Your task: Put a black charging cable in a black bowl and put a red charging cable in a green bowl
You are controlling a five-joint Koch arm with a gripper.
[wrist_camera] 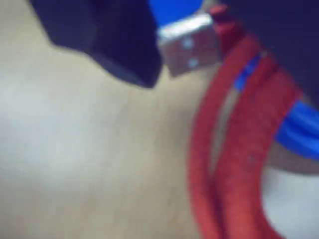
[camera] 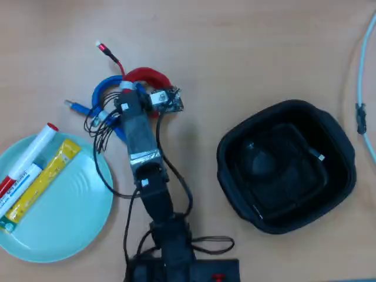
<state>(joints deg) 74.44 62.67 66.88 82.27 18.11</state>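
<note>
Closest to the wrist camera, a dark gripper jaw filled the upper left of the blurred wrist view, and the gripper [wrist_camera: 149,74] stood just beside the silver metal plug [wrist_camera: 192,47] of the red charging cable [wrist_camera: 239,149], whose strands ran down the right side over a pale wooden bench [wrist_camera: 75,149]. A blue cable [wrist_camera: 299,124] crossed among the red strands. Only one jaw showed clearly, but the jaws stood well apart, though I could not tell whether they had hold of anything. In the overhead view the arm [camera: 144,153] reached from the bench's near edge toward its middle, and its gripper [camera: 126,100] sat over the red charging cable [camera: 147,75], which lay coiled on the bench and overlapped the blue cable [camera: 103,91]; a thin red end with a small plug ran off toward the far edge. The green bowl [camera: 70,211] sat at the near left corner, holding a white marker with a red cap [camera: 32,150], a yellow packet [camera: 44,179] and another white tube-like item [camera: 14,188]. The black bowl [camera: 235,147] sat right of the arm, well apart from the red coil, with the black charging cable [camera: 276,170] lying inside it, its metal-tipped plug [camera: 320,157] toward the right wall. A pale cord [camera: 361,76] ran along the bench's right edge.
</note>
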